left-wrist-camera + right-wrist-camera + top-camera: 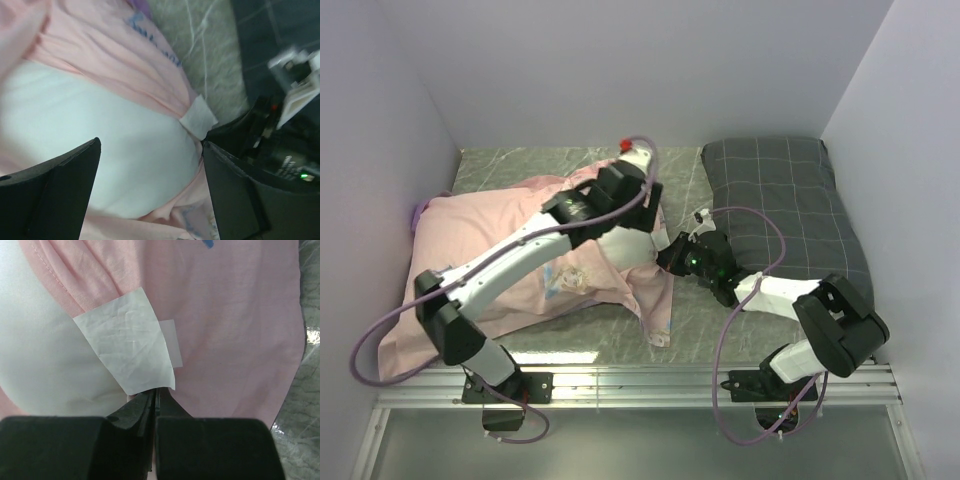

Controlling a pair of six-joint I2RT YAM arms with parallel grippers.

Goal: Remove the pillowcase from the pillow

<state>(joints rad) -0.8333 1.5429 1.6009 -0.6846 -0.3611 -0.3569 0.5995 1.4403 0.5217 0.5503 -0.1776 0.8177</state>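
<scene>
The pink pillowcase (490, 250) lies crumpled at the left of the table, with the white pillow (620, 245) bulging out of its open end. My left gripper (645, 215) hangs over that end. In the left wrist view it (150, 167) is open, its fingers (55, 195) straddling the bare pillow (100, 130) below the pink hem (115, 55). My right gripper (670, 258) is shut on the pillowcase's edge. In the right wrist view it (156, 392) pinches just under a white label (125, 345) sewn on the pink fabric (225, 315), with the pillow (35, 350) to the left.
A dark grey checked pillow (780, 205) lies at the back right, close behind my right arm. The table is grey marble (520, 165), boxed by white walls left, back and right. A metal rail (640, 380) runs along the near edge.
</scene>
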